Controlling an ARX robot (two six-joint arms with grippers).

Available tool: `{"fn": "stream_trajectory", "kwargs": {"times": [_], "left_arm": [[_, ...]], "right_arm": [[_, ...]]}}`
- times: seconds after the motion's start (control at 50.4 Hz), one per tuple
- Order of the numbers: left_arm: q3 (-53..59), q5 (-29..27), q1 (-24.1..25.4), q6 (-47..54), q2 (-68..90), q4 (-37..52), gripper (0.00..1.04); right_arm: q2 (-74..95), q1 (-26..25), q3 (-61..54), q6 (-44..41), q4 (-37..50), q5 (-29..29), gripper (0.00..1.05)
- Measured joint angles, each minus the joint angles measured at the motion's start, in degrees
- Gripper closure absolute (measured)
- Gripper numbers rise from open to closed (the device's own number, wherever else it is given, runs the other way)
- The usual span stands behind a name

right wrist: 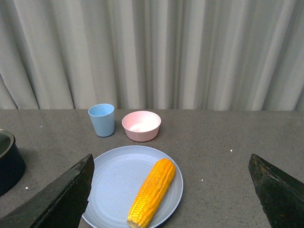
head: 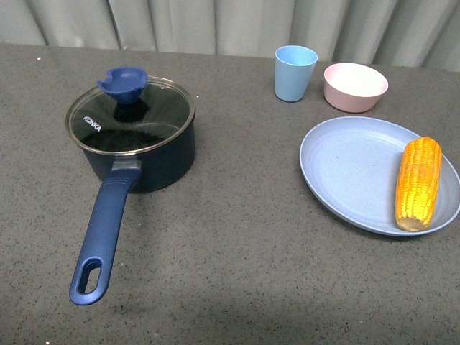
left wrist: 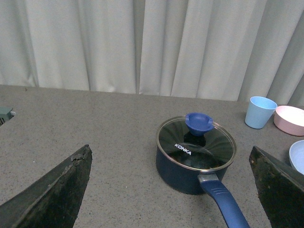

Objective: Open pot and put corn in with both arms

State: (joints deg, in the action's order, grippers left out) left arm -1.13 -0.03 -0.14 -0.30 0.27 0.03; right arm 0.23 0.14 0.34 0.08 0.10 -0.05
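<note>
Spreading wide, left fingers (left wrist: 52, 194) and right fingers (right wrist: 54, 199) show only cropped tips; pot (head: 164, 159) lidded.

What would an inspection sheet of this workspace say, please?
Surface: grey speckled table.
Job's things: pot closed by its glass lid; corn lying on a blue plate.
Clutter: cup and bowl side by side behind the plate.
Grippers: left gripper and right gripper both open, holding nothing.
Cables: nothing seen.
Surroundings: curtain behind the table.
</note>
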Motion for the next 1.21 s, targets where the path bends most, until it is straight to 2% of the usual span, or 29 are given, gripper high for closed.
{"fn": "stream_trajectory", "kwargs": {"times": [1.21], "left_arm": [[0.00, 0.00, 0.00, 0.00, 0.00, 0.00, 0.07]], "right_arm": [[0.00, 0.00, 0.00, 0.02, 0.00, 0.00, 0.09]]}}
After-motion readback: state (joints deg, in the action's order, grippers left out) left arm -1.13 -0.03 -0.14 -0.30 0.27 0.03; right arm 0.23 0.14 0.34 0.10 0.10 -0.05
